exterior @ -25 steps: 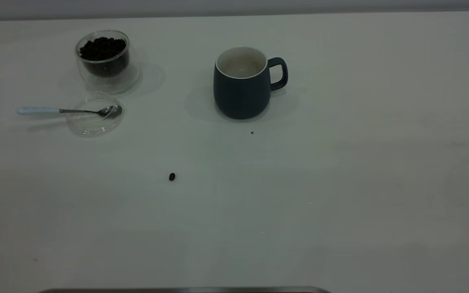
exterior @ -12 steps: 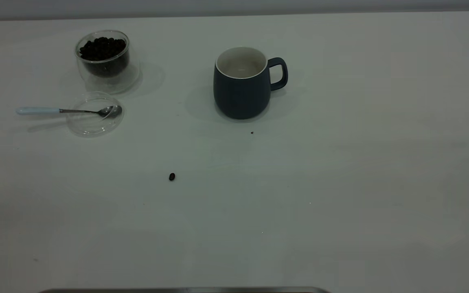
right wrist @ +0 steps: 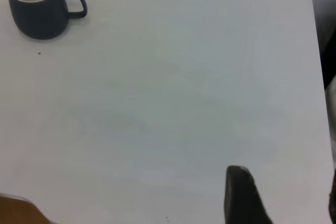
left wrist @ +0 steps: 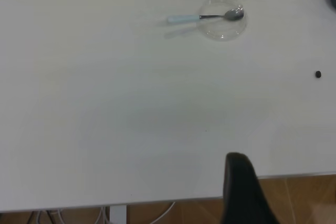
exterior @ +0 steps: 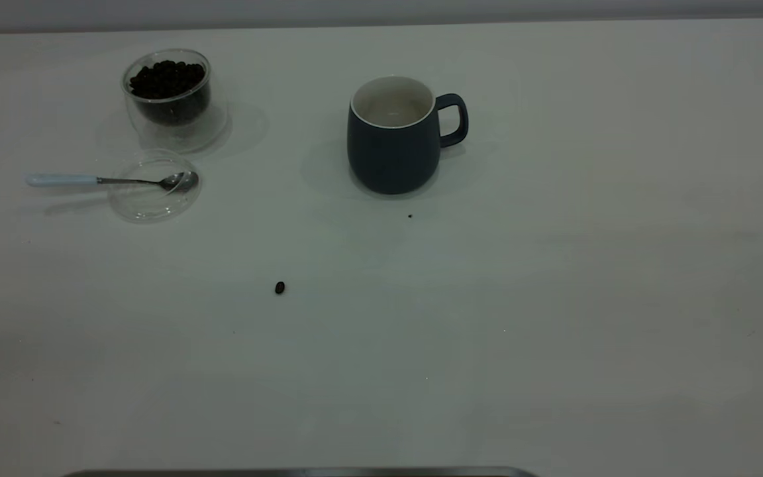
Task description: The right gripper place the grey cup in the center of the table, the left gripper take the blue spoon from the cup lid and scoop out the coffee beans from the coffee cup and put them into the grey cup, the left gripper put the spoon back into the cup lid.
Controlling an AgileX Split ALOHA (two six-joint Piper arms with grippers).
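Nothing on the table (exterior: 554, 298) has shifted over the past second: cup, lid, spoon and stray bean sit exactly where they were. Both arms stay drawn back off the near edge, outside the exterior view. Only one dark finger of the left gripper (left wrist: 242, 190) shows in its wrist view, poised over the table's edge, but that claw is open. The right gripper (right wrist: 242, 198) is partly open, seen as one black finger and a sliver of the other above bare tabletop.

Well ahead of the left gripper lies the cup lid (exterior: 154, 185), with the bowl of the blue spoon (exterior: 106, 179) resting in it and the pale handle jutting out past the rim. Just beyond the lid stands the coffee cup (exterior: 171, 99), heaped with coffee beans (exterior: 167, 78). A lone bean (exterior: 279, 287) lies on the open table, nearer the left claw than the lid.

Far ahead of the right gripper, the grey cup (exterior: 395, 136) stands upright, its white inside showing no beans, handle turned toward the right arm's side. A tiny dark speck (exterior: 410, 216) sits just in front of it.
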